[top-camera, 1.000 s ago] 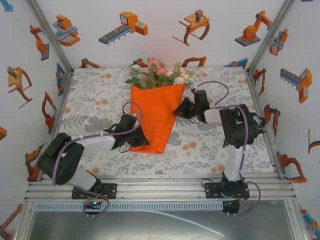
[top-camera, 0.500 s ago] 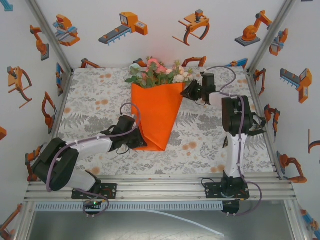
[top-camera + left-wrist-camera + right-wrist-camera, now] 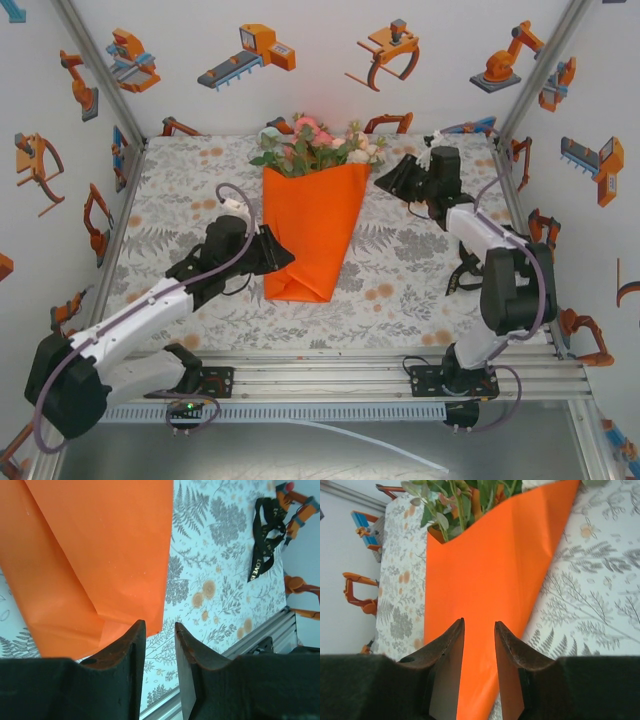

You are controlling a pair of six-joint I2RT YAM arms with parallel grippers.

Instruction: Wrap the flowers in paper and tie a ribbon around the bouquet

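The left tool (image 3: pixel 272 254) is raised above the bench (image 3: pixel 180 190), at the left side of the bouquet (image 3: pixel 312 225), near its pointed bottom end. Its two fingers (image 3: pixel 131 645) are a little way apart with nothing between them, so it is open. In the left wrist view, one fingertip sits just over the bottom corner of the orange paper (image 3: pixel 100 545).

The bouquet lies flat in the middle of the bench. The paper is folded into a cone with the wide end at the far side. The flowers (image 3: pixel 318 145), pink and cream with green leaves, poke out of that wide end.

The right tool (image 3: pixel 386 178) is just beside the top right corner of the cone, close to the flowers. Its fingers are a little apart too, and it holds nothing. The right wrist view shows the orange paper through the gap.

The black ribbon (image 3: pixel 264 535) lies in a loose heap on the right part of the bench, well apart from the bouquet.

A cloth (image 3: pixel 400 270) with grey leaves and small orange flowers covers the bench. The walls (image 3: pixel 320 95) are white with pictures of orange and blue machines. A metal rail (image 3: pixel 320 378) runs along the near edge.
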